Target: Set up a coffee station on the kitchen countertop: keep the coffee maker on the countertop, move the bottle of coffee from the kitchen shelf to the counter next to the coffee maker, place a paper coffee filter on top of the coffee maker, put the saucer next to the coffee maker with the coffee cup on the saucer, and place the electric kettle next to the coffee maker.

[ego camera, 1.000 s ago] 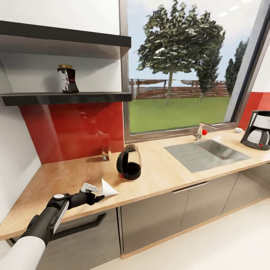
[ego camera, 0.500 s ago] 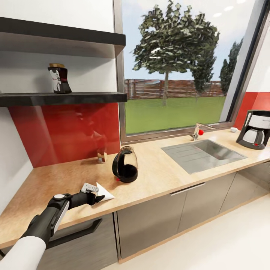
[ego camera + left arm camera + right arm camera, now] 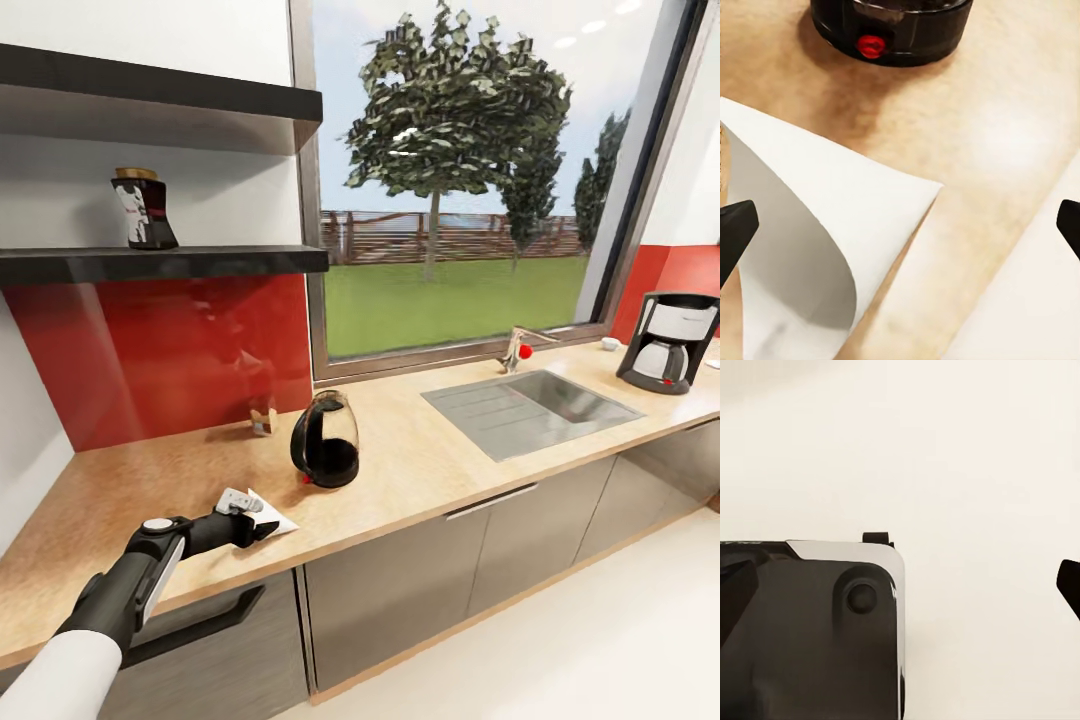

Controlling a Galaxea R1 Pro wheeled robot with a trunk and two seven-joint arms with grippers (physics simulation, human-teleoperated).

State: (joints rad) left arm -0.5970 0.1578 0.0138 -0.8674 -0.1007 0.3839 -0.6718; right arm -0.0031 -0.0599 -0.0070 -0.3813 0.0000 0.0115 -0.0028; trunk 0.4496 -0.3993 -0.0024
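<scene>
The white paper coffee filter (image 3: 273, 517) lies on the kitchen countertop (image 3: 420, 470) near its front edge. My left gripper (image 3: 256, 528) is open with the filter (image 3: 810, 247) between its fingertips (image 3: 735, 232), closer to one of them. The black electric kettle (image 3: 325, 455) stands just behind the filter, and its base with a red button (image 3: 892, 30) shows in the left wrist view. The bottle of coffee (image 3: 143, 208) stands on the dark kitchen shelf (image 3: 170, 262). The coffee maker (image 3: 665, 342) is at the far right of the counter. My right gripper (image 3: 900, 585) is open above pale floor.
A steel sink (image 3: 530, 408) with a faucet (image 3: 515, 350) is set into the counter under the window. A small glass item (image 3: 262, 418) stands by the red backsplash. A tiny white object (image 3: 609, 343) sits left of the coffee maker. A dark robot part (image 3: 810, 630) shows in the right wrist view.
The whole head view has slid left, so the camera has moved. My left gripper now reaches further around the filter, which has stayed in place by the kettle.
</scene>
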